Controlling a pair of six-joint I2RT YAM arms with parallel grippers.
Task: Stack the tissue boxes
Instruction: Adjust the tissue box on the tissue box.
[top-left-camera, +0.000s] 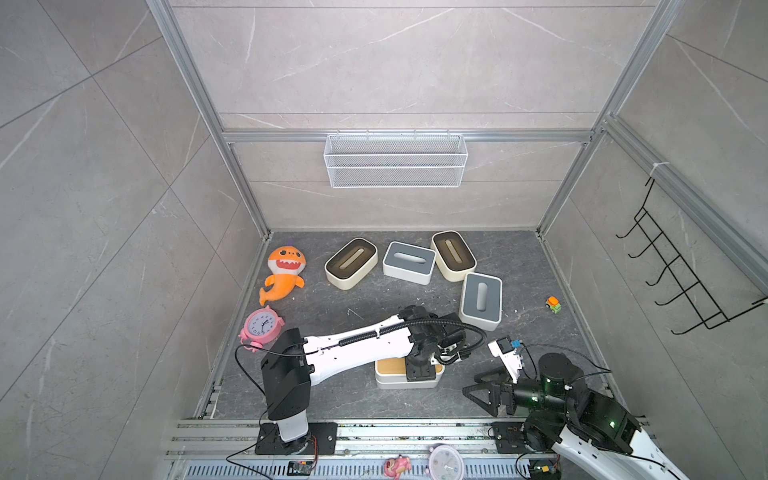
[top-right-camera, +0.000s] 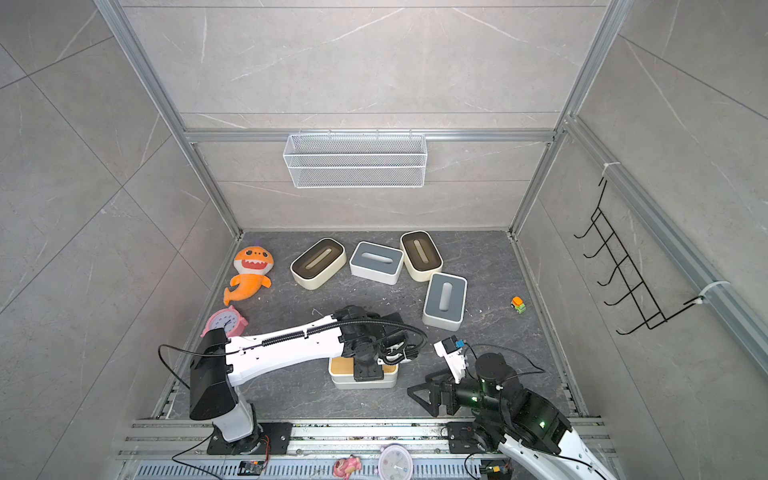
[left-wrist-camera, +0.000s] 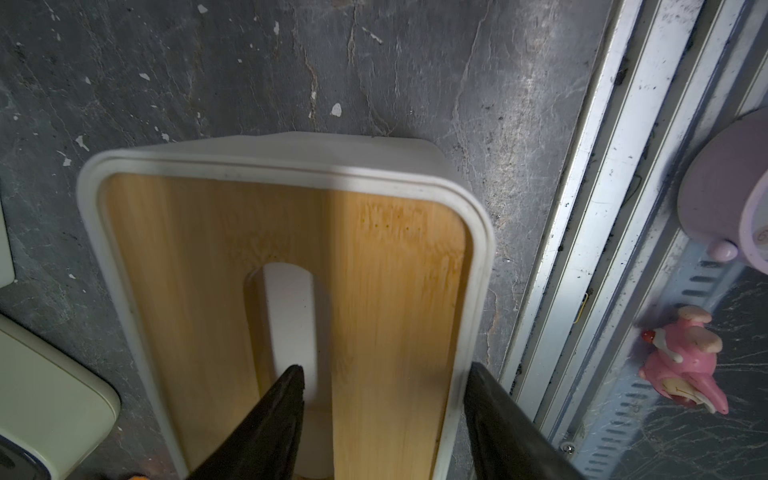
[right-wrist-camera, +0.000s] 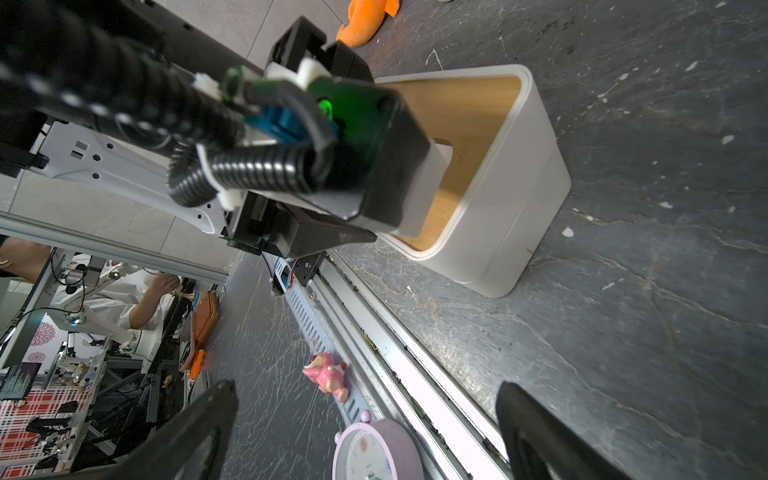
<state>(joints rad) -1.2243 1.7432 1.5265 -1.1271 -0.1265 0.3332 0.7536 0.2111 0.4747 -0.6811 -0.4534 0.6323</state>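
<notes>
Near the front of the floor stands a white tissue box with a tan wood lid (top-left-camera: 390, 368) (left-wrist-camera: 395, 270) (right-wrist-camera: 511, 199). A second white band shows under it; whether that is another box I cannot tell. My left gripper (top-left-camera: 422, 370) (left-wrist-camera: 385, 370) is on top of it, open. One finger hangs in the lid's slot clear of the wood, the other outside the wall. Further back lie two cream boxes with dark-brown lids (top-left-camera: 351, 263) (top-left-camera: 453, 255) and two white boxes with grey lids (top-left-camera: 408, 262) (top-left-camera: 481, 301). My right gripper (top-left-camera: 478, 390) (right-wrist-camera: 368, 388) stands open and empty, right of the tan-lidded box.
An orange shark plush (top-left-camera: 282, 274) and a pink alarm clock (top-left-camera: 262, 326) lie at the left wall. A small toy car (top-left-camera: 553, 304) sits at the right. A white mesh basket (top-left-camera: 395, 160) hangs on the back wall. Metal rails (top-left-camera: 374, 432) run along the front.
</notes>
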